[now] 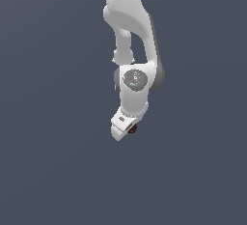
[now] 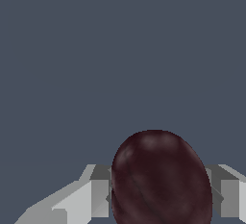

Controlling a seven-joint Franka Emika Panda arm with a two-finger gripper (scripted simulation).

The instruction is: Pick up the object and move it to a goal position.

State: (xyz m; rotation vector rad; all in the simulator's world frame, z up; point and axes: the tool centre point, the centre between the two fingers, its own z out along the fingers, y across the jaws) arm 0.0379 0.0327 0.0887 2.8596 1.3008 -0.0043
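Note:
The object (image 2: 161, 180) is a dark red, rounded ball that fills the space between the two grey fingers (image 2: 98, 194) in the wrist view, pressed on both sides. In the exterior view only a small dark red part of the object (image 1: 132, 129) peeks out beside the white gripper (image 1: 126, 131), which hangs from the white arm near the middle of the picture, tilted. The gripper is shut on the object. No goal marker shows in either view.
A plain dark grey-blue ground (image 1: 53, 171) fills both views. The white arm (image 1: 129, 21) comes down from the exterior view's top centre. No other objects show.

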